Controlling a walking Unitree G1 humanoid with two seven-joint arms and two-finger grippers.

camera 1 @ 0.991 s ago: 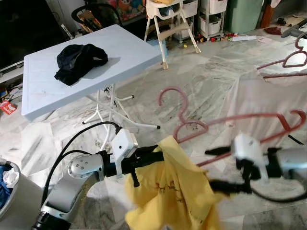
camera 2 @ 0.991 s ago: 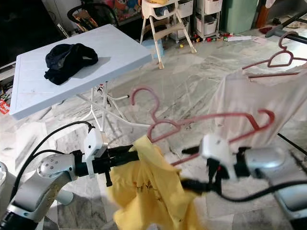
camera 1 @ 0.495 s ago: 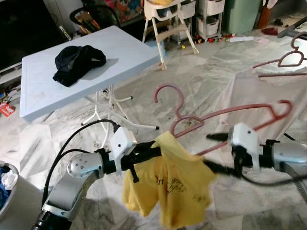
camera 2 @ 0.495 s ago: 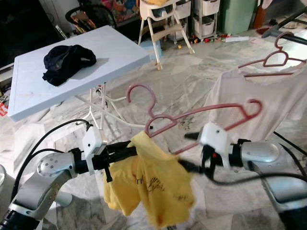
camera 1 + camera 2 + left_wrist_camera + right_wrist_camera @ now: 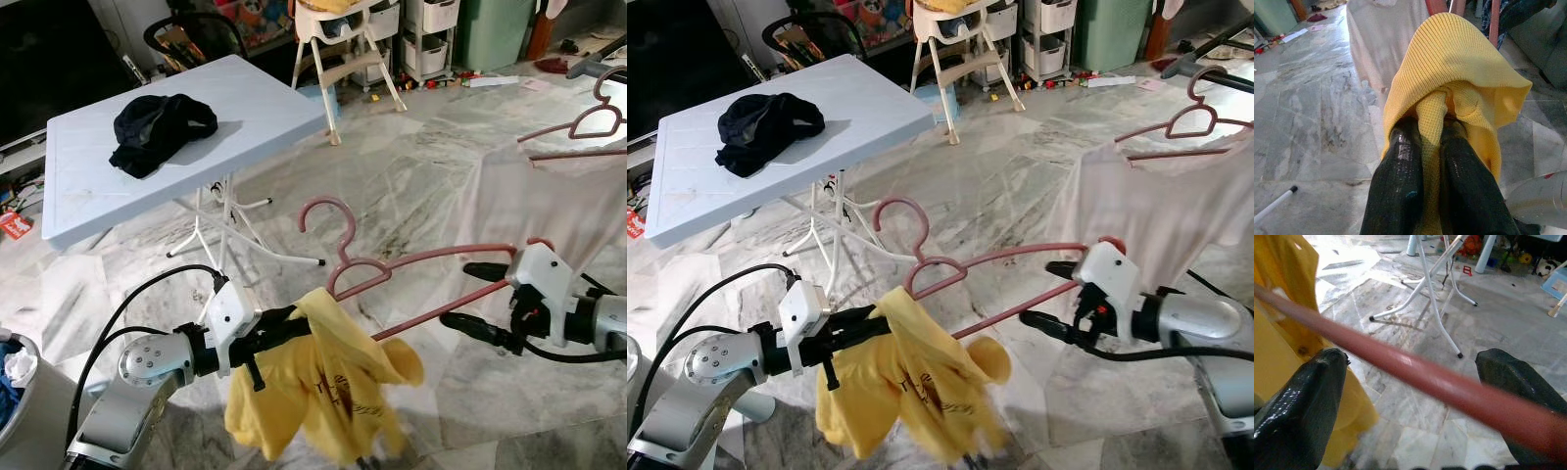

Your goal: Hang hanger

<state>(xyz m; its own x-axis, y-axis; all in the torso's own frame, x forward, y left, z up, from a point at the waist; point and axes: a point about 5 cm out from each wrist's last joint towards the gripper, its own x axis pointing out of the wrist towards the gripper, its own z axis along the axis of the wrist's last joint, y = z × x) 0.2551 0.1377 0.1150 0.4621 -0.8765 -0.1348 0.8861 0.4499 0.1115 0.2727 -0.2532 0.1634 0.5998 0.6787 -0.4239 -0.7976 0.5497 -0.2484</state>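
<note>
Yellow cloth [image 5: 313, 392] hides the tips of our left pincer [image 5: 284, 328], which is clamped on the fabric. Our right pincer [image 5: 473, 294] stands wide open, its fingers [image 5: 1303, 401] either side of the pink hanger [image 5: 411, 274] bar. The hanger's far end is hidden behind our right wrist. A dark garment [image 5: 157, 127] lies on the desk [image 5: 255, 98].
</note>
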